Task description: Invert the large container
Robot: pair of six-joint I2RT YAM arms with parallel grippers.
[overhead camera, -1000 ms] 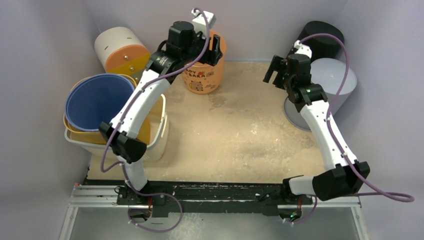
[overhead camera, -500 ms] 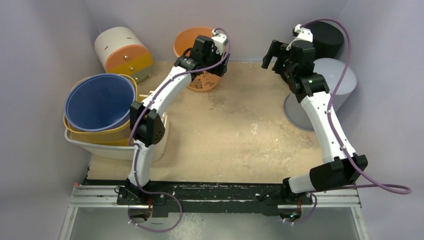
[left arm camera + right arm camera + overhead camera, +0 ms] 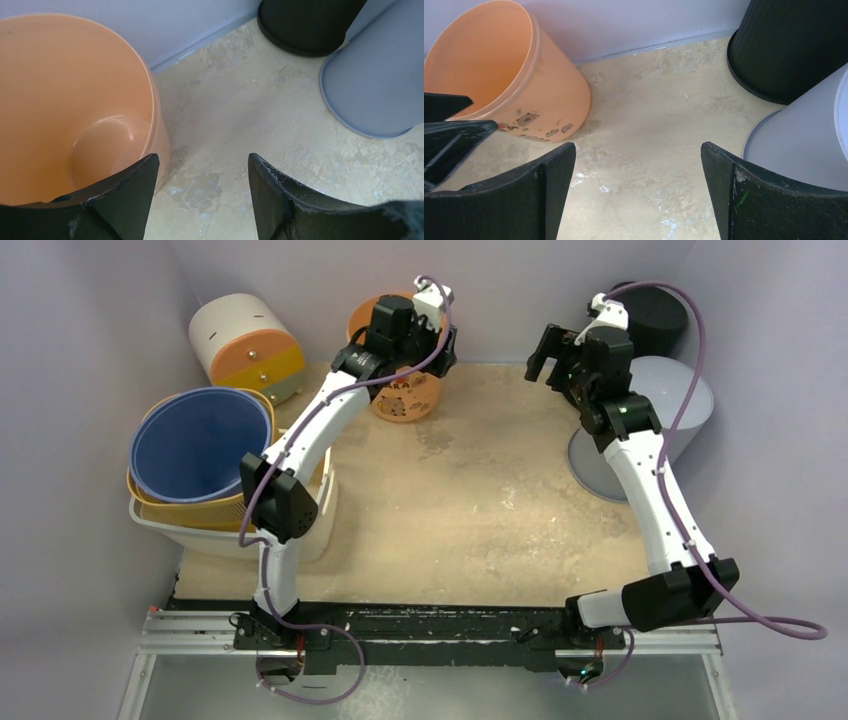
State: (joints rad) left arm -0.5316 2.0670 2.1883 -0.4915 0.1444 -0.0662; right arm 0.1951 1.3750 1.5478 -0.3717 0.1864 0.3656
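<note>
Overhead view from near edge; wrist views low, close (orange bucket (image 3: 484, 55) in all three)

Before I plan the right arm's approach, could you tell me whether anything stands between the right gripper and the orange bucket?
The left gripper does: it stands between the right gripper and the orange bucket. The open left gripper is right at the bucket, in that path.

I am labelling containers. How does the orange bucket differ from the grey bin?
The orange bucket leans with its mouth showing; the grey bin stands wide end down. The orange bucket carries small printed pictures; the grey bin is plain. Both are round and tapered.
</note>
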